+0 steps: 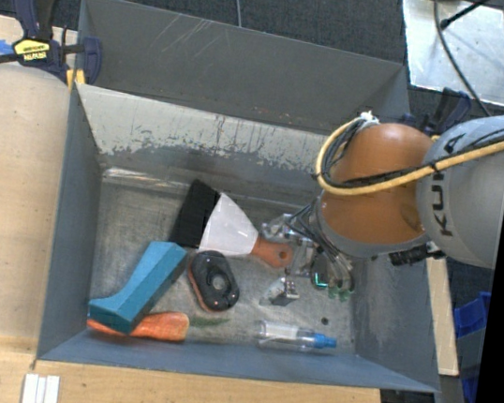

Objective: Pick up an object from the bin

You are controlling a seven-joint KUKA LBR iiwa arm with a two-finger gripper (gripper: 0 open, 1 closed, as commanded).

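A grey metal bin (243, 81) with sloping walls takes up the middle of the scene; its flat floor holds a handful of loose things, most of them left of centre and toward the near wall. The arm (466, 197) comes in over the right rim, its wrist under a rounded orange cover (372, 191) looped by a yellow cable; below that cover the gripper (284, 284) hangs low over the right part of the floor, and whether it is wide or narrow cannot be told from here; nothing can be seen held in it.

The biggest loose thing is a teal wedge block (146, 282), lying slanted at the near left; its lower end rests on an orange carrot (161, 326) that lies along the near wall. Farther back, near the middle, a wide paintbrush lies flat with its orange-brown handle (270, 253) pointing right; the end of that handle is just beside the gripper, and it is the nearest thing to it. The paintbrush's black bristles are at its left end. A black oval piece with an orange rim (213, 282) sits between the teal block and the gripper, near the paintbrush. A clear tube with a blue tip (292, 338) lies along the near wall, just nearer than the gripper and apart from it.
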